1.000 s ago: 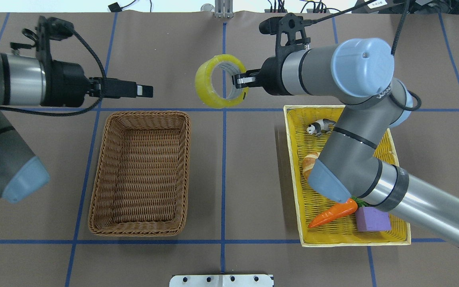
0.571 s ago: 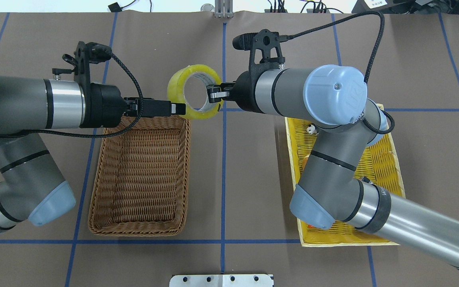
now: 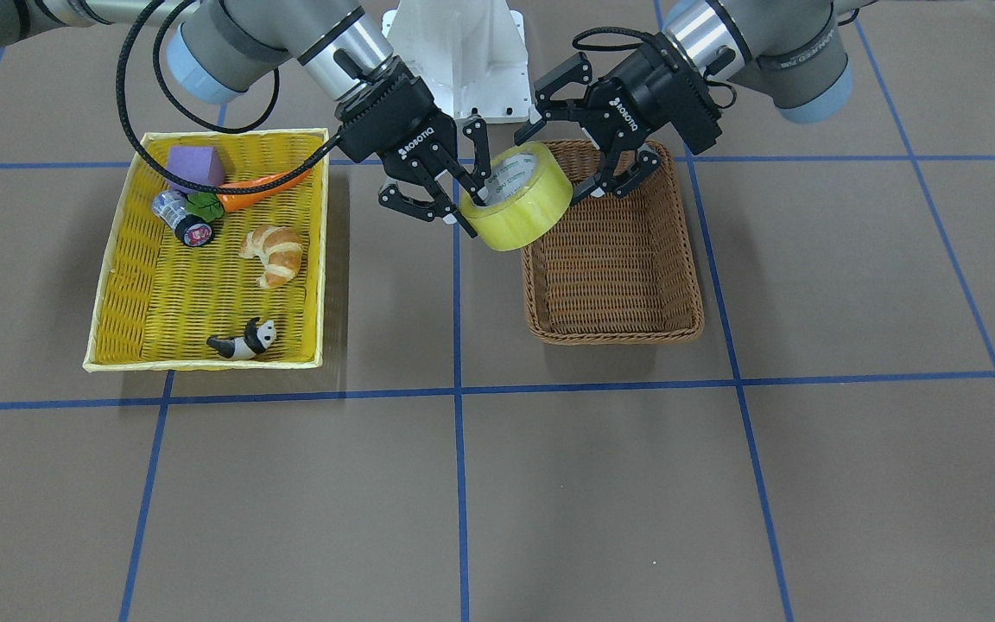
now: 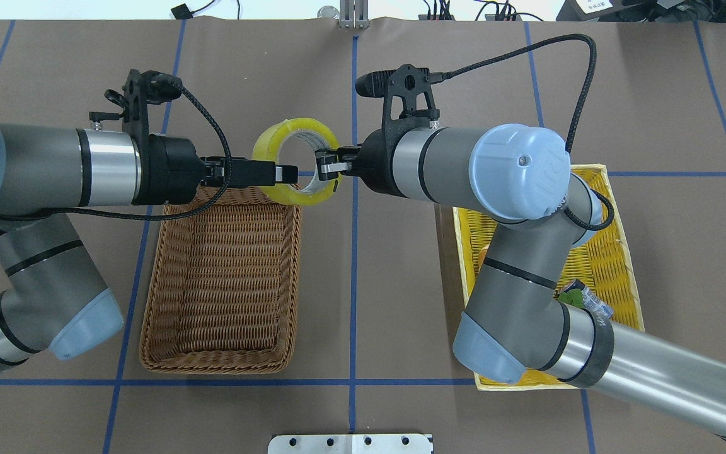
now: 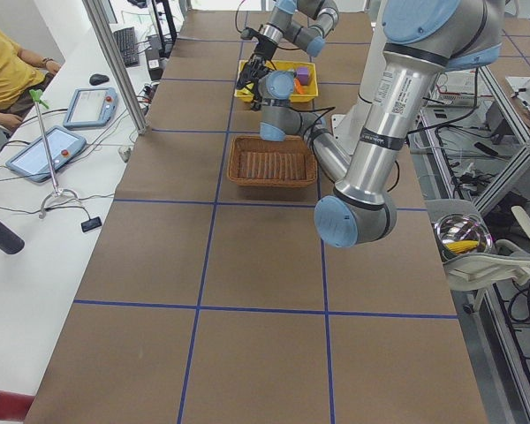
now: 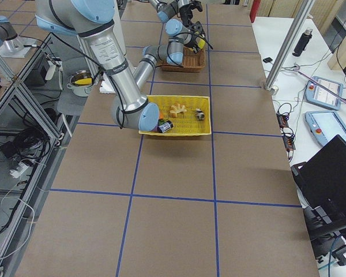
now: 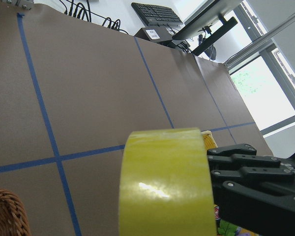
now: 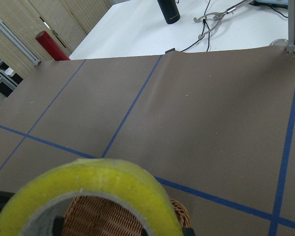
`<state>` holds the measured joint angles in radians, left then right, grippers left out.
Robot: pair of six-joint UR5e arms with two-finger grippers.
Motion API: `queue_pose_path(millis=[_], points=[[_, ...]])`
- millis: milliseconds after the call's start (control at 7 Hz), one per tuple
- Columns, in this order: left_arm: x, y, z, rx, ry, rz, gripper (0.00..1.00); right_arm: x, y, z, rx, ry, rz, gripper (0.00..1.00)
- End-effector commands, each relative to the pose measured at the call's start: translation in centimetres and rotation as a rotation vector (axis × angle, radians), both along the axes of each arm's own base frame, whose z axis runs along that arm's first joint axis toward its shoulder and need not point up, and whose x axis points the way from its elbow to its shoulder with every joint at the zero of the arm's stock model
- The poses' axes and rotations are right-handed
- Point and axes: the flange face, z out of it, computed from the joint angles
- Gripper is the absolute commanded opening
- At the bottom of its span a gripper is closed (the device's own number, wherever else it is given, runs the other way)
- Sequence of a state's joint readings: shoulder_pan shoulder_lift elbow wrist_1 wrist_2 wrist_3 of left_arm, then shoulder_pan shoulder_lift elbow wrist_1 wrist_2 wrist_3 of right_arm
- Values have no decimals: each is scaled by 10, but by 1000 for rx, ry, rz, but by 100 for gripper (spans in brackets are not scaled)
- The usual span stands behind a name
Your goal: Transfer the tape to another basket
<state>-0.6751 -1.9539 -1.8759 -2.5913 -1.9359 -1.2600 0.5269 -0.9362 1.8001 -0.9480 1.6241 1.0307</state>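
The yellow tape (image 4: 270, 140) hangs in the air by the side of the brown wicker basket (image 4: 149, 302) that faces the table's middle. My right gripper (image 4: 324, 169) is shut on the roll's wall, one finger inside the core. In the front view my right gripper (image 3: 456, 197) holds the tape (image 3: 528, 203) tilted beside the basket (image 3: 698, 302). My left gripper (image 3: 556, 164) is open, its fingers spread around the roll's other side. I cannot tell whether they touch it. The tape is in the lower part of the left wrist view (image 7: 167, 187) and the right wrist view (image 8: 93, 179).
The shallow yellow tray (image 3: 104, 285) on my right side holds a purple block (image 3: 195, 166), a carrot (image 3: 256, 192), a small can (image 3: 182, 220), a croissant (image 3: 273, 250) and a panda toy (image 3: 243, 341). My right arm's elbow hangs over that tray (image 4: 621, 252).
My right gripper has carried the tape leftward toward the wicker basket. My left arm has swung in from the left to meet it, its open fingers now at the roll.
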Motion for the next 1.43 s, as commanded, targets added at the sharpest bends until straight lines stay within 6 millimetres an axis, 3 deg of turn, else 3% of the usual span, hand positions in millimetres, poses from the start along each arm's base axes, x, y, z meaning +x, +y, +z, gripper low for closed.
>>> queue_pose_path(millis=[0, 143, 286, 571, 714, 857, 1143, 1286], points=[[0, 0, -2, -32, 14, 3, 0, -5, 11, 1, 17, -23, 0, 88], [0, -1, -1, -33, 12, 2, 0, -1, 18, 17, 31, -59, -2, 100], [-1, -2, 0, -34, 11, 0, 0, 4, 26, 29, 42, -74, -19, 100], [-2, -5, 3, -39, 6, -8, 0, 38, 32, 51, 33, -64, -76, 100], [-2, -5, 9, -46, -1, -8, 0, 58, 3, 62, -6, -10, -58, 100], [-1, -4, 12, -105, 18, 4, 0, 89, -39, 74, -96, 97, -13, 100], [-3, 0, 23, -445, 176, 66, 0, 196, -128, 119, -248, 242, -71, 100], [-1, 0, 52, -535, 226, 83, 0, 254, -172, 159, -271, 293, -152, 100]])
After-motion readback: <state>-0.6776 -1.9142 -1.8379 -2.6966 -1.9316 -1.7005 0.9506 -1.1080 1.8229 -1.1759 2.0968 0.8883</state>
